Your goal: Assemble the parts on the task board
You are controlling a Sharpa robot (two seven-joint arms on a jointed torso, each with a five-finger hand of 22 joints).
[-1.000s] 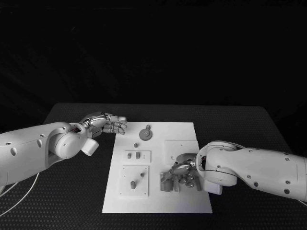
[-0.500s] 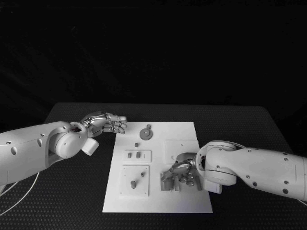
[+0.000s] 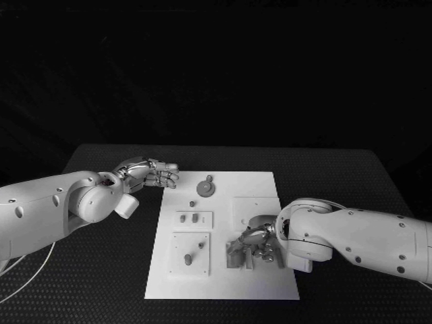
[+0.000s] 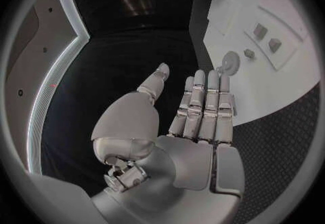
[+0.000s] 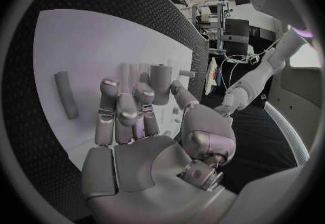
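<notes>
While its fingers lie straight and close together with the thumb apart, holding nothing, the left hand [image 4: 193, 121] hovers over the black table [image 3: 99, 165] just beside the task board [image 3: 264, 283]. The right hand [image 5: 135, 126] is over the board's near part, fingers touching a grey cylinder [image 5: 160, 84] lying on its side; whether it grips cannot be told. A grey rod [image 5: 65, 94] lies nearby.
</notes>
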